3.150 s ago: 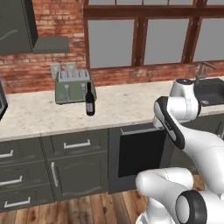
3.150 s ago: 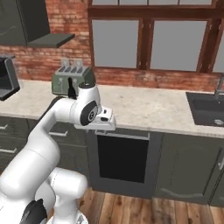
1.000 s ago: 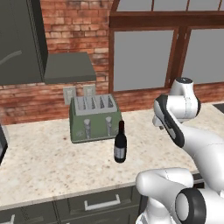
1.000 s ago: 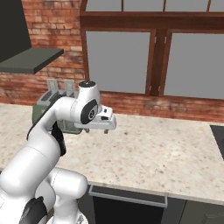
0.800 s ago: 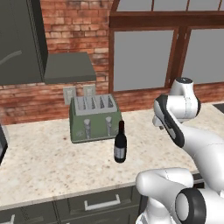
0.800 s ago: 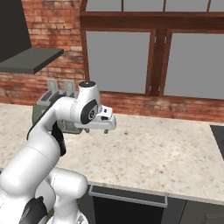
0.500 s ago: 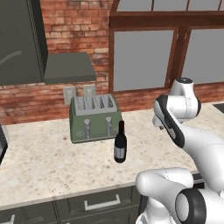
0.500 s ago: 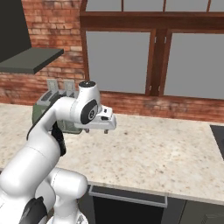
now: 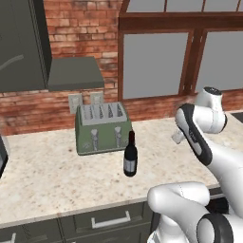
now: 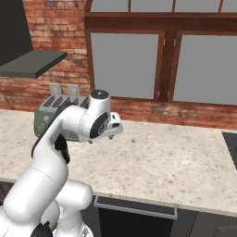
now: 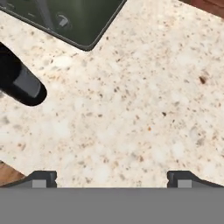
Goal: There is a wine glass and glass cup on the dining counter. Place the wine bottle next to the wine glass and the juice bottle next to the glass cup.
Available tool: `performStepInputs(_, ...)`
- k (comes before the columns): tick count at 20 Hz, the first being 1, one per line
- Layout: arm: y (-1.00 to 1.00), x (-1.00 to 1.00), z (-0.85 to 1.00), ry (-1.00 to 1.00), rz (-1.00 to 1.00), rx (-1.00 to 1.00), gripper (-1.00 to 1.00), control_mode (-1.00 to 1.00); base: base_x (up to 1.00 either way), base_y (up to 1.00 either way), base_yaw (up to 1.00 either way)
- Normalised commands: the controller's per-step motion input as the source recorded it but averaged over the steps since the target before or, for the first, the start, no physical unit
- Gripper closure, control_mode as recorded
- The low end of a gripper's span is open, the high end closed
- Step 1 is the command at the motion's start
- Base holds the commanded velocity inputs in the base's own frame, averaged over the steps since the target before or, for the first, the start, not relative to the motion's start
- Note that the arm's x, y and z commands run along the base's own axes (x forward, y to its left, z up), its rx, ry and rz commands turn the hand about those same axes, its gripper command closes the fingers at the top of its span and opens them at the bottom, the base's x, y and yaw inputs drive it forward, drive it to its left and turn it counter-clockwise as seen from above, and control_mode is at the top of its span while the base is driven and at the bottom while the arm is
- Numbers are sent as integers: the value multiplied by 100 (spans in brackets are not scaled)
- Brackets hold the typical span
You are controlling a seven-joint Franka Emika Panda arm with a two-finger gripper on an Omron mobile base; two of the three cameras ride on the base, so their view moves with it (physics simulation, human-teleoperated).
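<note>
Left base view shows the wine bottle (image 9: 130, 155) standing upright on the speckled beige stone table (image 9: 42, 182), just in front of the green toaster (image 9: 102, 127), near the toaster's right front corner and some way in from the table's front edge. My tool (image 11: 112, 177) hangs over the table to the right of the bottle, pointing down at bare stone; in the hand view its two dark fingertips (image 11: 41, 177) sit wide apart with nothing between them, so my tool is open and carrying nothing. From that view the bottle (image 11: 19, 81) appears as a dark rounded shape at the left edge, well off the line between my fingertips, beside the toaster's corner (image 11: 74, 22). The relation that matters, as I judge it: the bottle lies to my tool's left, its long axis vertical, so I need to shift sideways toward it and bring my fingers level around its body or neck. The bottle looks smooth, glossy and nearly black, slim at the neck with a pale label; the toaster is a boxy matte green; behind the table runs a red brick wall (image 9: 90, 28).
</note>
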Motion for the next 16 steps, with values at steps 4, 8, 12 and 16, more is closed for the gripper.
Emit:
performStepInputs(4, 0, 0, 0, -1, 54, 10, -100, -100, 0, 0, 0)
performStepInputs(8, 0, 0, 0, 0, 43, 19, -100, -100, 0, 0, 0)
performStepInputs(12, 4, 1, 0, 0, 42, 18, -100, -100, 0, 0, 0)
performStepInputs(16, 17, 6, 0, 0, 32, 13, -100, -100, 0, 0, 0)
